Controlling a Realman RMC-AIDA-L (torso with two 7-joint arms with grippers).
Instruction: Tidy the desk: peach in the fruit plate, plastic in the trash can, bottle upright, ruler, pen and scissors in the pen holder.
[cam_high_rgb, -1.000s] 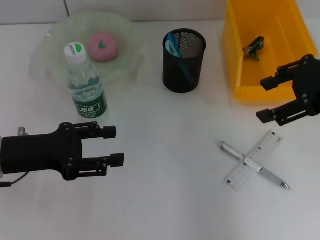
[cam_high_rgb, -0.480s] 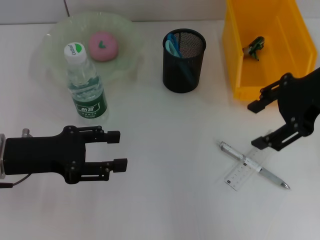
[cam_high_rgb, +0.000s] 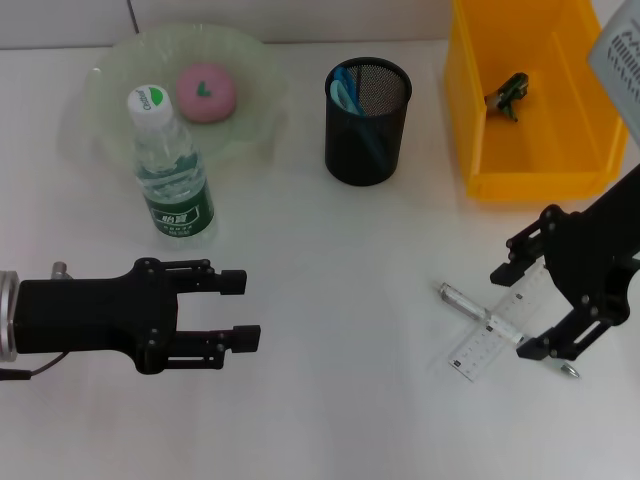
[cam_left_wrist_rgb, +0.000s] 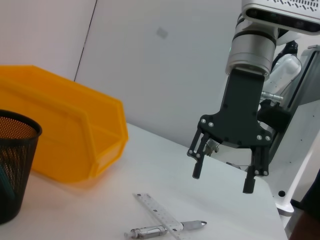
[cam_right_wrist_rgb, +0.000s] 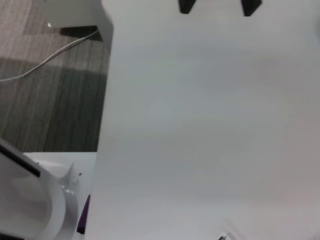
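Observation:
A white ruler (cam_high_rgb: 478, 346) lies across a silver pen (cam_high_rgb: 456, 296) on the table at the right. My right gripper (cam_high_rgb: 515, 313) is open above the table to the right of them. The left wrist view shows it (cam_left_wrist_rgb: 222, 182) higher than the ruler (cam_left_wrist_rgb: 159, 214) and pen (cam_left_wrist_rgb: 150, 231), not touching them. The water bottle (cam_high_rgb: 176, 178) stands upright. The pink peach (cam_high_rgb: 206, 92) lies in the green glass plate (cam_high_rgb: 108, 72). Blue scissors (cam_high_rgb: 345, 90) stand in the black mesh pen holder (cam_high_rgb: 367, 122). My left gripper (cam_high_rgb: 249, 310) is open and empty at the front left.
A yellow bin (cam_high_rgb: 478, 120) at the back right holds a crumpled dark-green piece of plastic (cam_high_rgb: 508, 95). The bin (cam_left_wrist_rgb: 65, 145) and pen holder (cam_left_wrist_rgb: 12, 170) also show in the left wrist view. The right wrist view shows bare table (cam_right_wrist_rgb: 210, 125) and floor beyond its edge.
My right gripper has come down from beside the yellow bin toward the ruler and pen. My left gripper has drifted slightly right and toward the front.

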